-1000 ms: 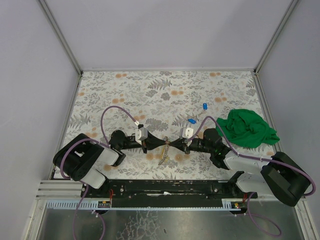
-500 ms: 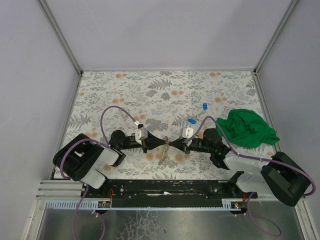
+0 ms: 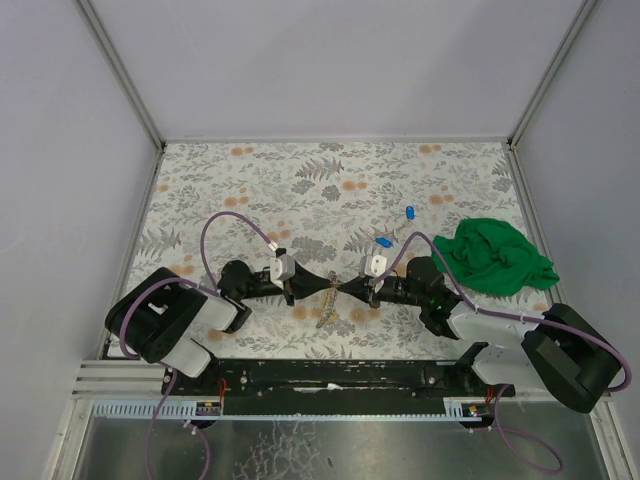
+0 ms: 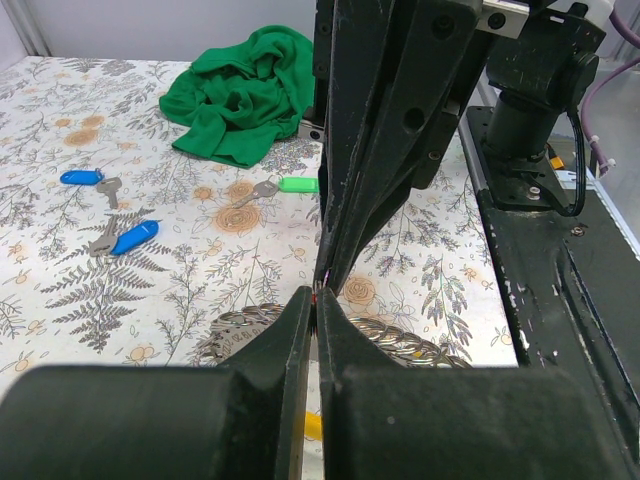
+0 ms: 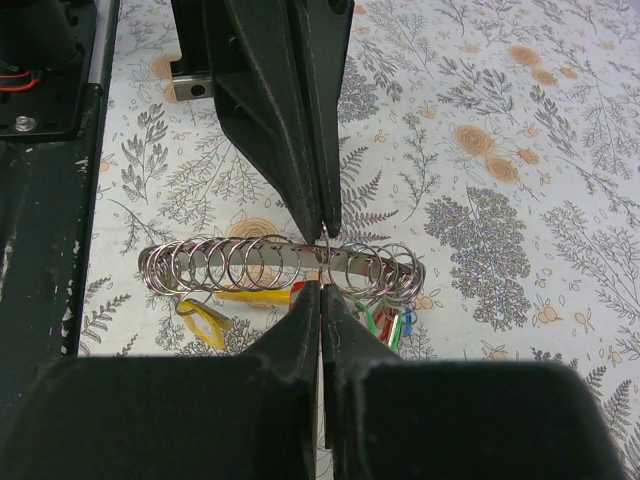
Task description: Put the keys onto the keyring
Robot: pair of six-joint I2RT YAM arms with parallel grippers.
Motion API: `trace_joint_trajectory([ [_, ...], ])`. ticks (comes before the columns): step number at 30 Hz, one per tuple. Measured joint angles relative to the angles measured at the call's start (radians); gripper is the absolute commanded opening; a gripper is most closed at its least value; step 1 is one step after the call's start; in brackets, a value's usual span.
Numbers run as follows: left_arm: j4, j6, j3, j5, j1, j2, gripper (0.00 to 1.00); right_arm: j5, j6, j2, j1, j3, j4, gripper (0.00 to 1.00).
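My left gripper [image 3: 322, 284] and right gripper [image 3: 345, 288] meet tip to tip low over the table, near its front edge. Both are shut on one thin silvery ring of the keyring [image 5: 324, 246], which stands upright between them. In the left wrist view a speck of red shows at the left gripper [image 4: 316, 297] tips. The ring sits on a metal strip [image 5: 250, 262] carrying several rings, with yellow [image 5: 203, 322], green, red and blue tags under it. Two blue-tagged keys [image 4: 134, 237] [image 4: 80, 178] and a green-tagged key [image 4: 293, 184] lie loose on the table.
A crumpled green cloth [image 3: 496, 257] lies at the right of the flowered table [image 3: 250, 190]. The black base rail [image 3: 330, 375] runs along the near edge. Grey walls [image 3: 330, 70] enclose the table on three sides.
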Motion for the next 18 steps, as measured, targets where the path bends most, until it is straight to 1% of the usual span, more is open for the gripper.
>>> trace_joint_trajectory([
  [18, 0.0, -0.001, 0.0, 0.011, 0.0, 0.0, 0.0, 0.008, 0.001, 0.0, 0.0, 0.0, 0.002, 0.0],
])
